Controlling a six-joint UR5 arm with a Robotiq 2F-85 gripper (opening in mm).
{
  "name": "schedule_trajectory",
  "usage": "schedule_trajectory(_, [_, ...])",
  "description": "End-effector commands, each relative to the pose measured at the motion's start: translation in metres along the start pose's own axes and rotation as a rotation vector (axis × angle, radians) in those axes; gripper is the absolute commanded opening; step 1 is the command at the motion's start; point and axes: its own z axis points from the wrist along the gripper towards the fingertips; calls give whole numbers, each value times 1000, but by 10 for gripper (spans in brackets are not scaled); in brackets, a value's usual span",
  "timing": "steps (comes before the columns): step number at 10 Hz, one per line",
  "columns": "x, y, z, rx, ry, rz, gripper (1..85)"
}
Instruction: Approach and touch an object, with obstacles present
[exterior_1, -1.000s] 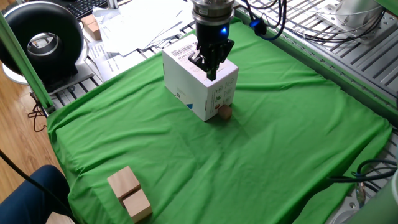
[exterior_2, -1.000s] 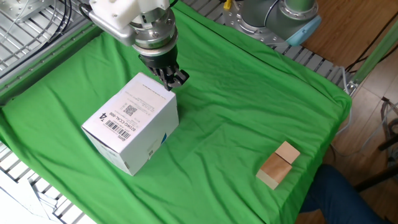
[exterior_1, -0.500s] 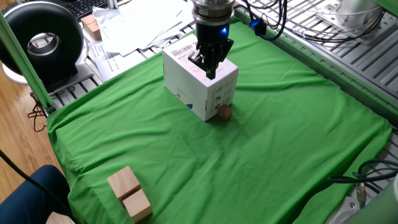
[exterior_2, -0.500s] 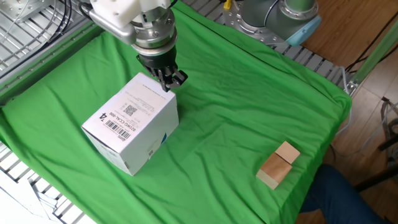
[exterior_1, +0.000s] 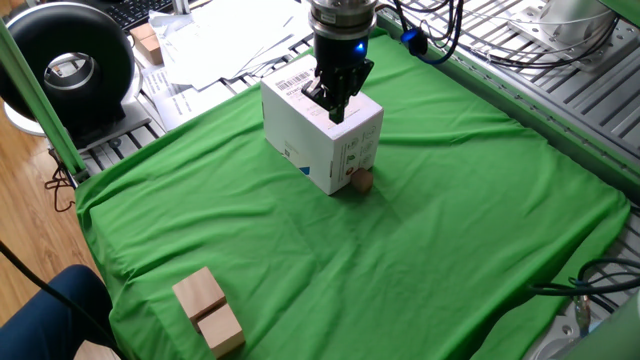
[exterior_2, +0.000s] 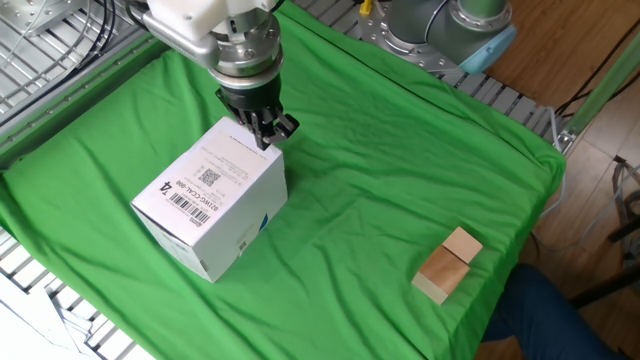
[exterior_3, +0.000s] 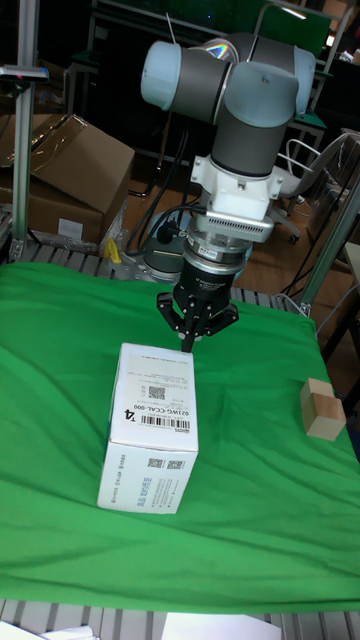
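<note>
The small brown rounded object lies on the green cloth, touching the bottom corner of the white cardboard box (exterior_1: 320, 135). The box (exterior_2: 212, 198) hides it in the other fixed view, and so does the box (exterior_3: 150, 430) in the tall fixed view. My gripper (exterior_1: 336, 110) points down with its fingers drawn together and nothing between them. It hovers just over the box's top edge, on the same side as the rounded object; the gripper (exterior_2: 272, 132) and gripper (exterior_3: 190, 342) show at that edge.
Two larger pale wooden blocks (exterior_1: 208, 311) lie side by side near one cloth edge, also seen as blocks (exterior_2: 448, 265) and blocks (exterior_3: 322, 410). Papers (exterior_1: 225, 40) and a round black device (exterior_1: 70, 65) sit beyond the cloth. Metal rails (exterior_1: 560, 80) border the table.
The gripper has shifted slightly along the box's top edge. The box, rounded object and blocks have not moved.
</note>
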Motion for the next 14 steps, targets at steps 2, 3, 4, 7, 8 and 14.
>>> schedule_trajectory(2, [-3, 0, -2, -2, -11, 5, 23])
schedule_trajectory(3, [-2, -2, -2, 6, -8, 13, 23])
schedule_trajectory(4, [0, -6, -2, 23, -2, 15, 23])
schedule_trajectory(7, [16, -1, -2, 3, 62, 93, 23])
schedule_trajectory(8, [9, -9, -2, 34, 31, 96, 23])
schedule_trajectory(14, [12, 14, -2, -55, 50, 99, 23])
